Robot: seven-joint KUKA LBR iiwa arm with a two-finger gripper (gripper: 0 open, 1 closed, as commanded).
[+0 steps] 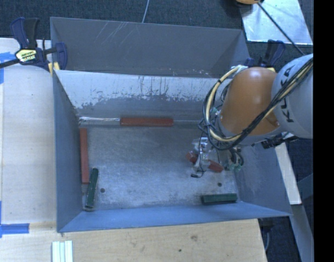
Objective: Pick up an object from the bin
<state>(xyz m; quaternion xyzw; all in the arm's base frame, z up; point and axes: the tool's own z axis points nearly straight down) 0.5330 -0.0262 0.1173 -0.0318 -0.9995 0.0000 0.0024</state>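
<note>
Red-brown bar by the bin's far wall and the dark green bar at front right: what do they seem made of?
Red-brown bar: flat, straight-edged, matte, probably painted wood or plastic; cannot tell which. Dark green bar: similar blocky shape, dull dark finish, likely the same material.

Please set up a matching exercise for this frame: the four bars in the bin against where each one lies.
Things:
1. crosswise red bar
2. lengthwise red bar
3. crosswise green bar
4. lengthwise green bar

Places:
a. near-left corner
b. along the far wall
c. by the near wall, right end
d. along the left wall

Pairs: 1-b, 2-d, 3-c, 4-a.
</note>
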